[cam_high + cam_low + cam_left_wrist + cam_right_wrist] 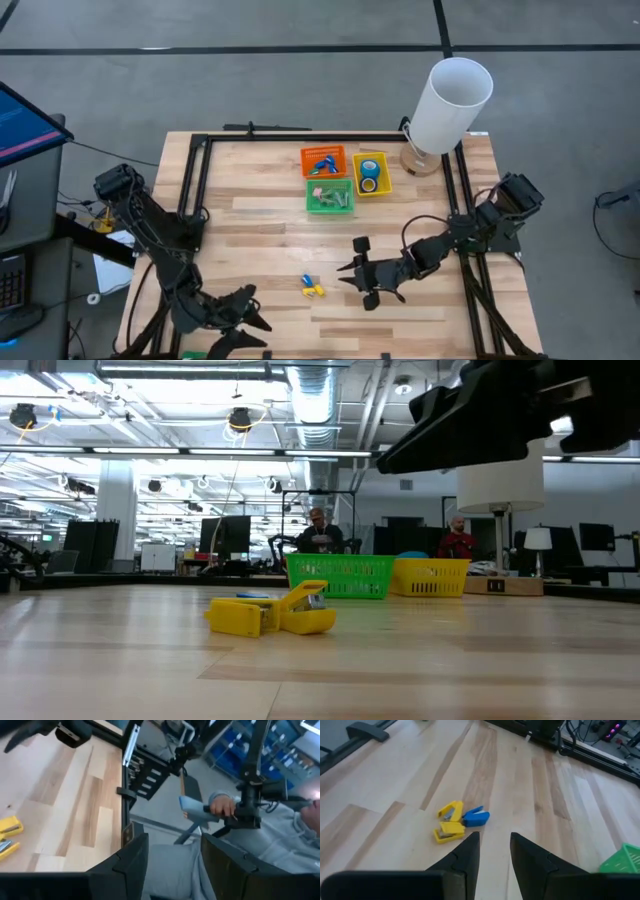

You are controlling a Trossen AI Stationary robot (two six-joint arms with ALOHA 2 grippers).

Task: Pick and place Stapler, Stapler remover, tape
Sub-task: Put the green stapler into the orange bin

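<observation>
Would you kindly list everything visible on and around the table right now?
Small staplers: three, two yellow and one blue, clustered on the table's near centre.
Orange bin: one, far side, holding blue items.
Green bin: one, just in front of the orange bin.
Yellow bin: one, beside them, holding blue tape.
Lamp: one, white shade, far right corner.
Left gripper: open, empty, near front edge.
Right gripper: open, empty, right of the staplers.

Pale, smooth wooden plank table (530,785) ahead of the right jaws carries small, glossy yellow plastic staplers (449,822) and one blue (475,816).
</observation>
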